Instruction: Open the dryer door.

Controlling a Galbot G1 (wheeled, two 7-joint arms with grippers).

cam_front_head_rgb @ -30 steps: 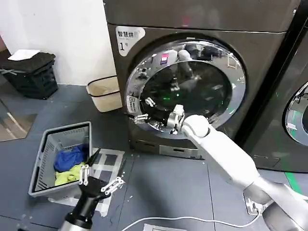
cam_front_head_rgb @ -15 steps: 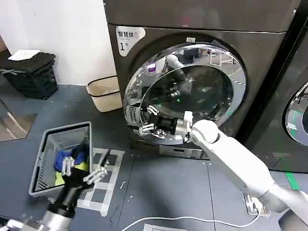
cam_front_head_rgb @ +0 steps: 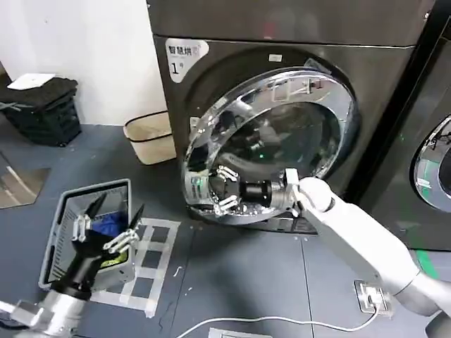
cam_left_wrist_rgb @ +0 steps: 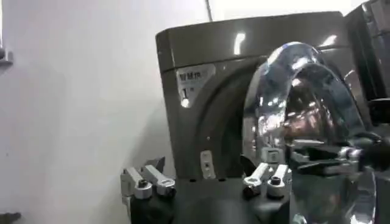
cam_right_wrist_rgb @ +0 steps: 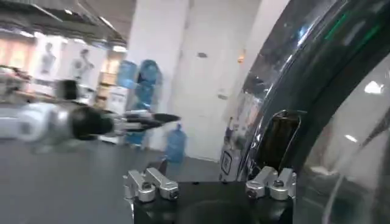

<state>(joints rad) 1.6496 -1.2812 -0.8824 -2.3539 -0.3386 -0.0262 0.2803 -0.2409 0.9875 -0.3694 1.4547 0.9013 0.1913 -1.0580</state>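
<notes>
The dryer door [cam_front_head_rgb: 271, 141] stands partly swung out from the "1" machine [cam_front_head_rgb: 282, 28] – right gripper [cam_front_head_rgb: 220, 189], fingers spread, hooks its left rim; next it must pull wider; left gripper [cam_front_head_rgb: 106, 224] waits open over the basket [cam_front_head_rgb: 53, 239]

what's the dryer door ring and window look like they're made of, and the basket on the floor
The dryer door has a ring that looks like polished chrome, metal or plated plastic: it mirrors the room. Its window looks like dark tinted glass, see-through with glints. The basket looks like matte grey moulded plastic, with slotted walls.
</notes>
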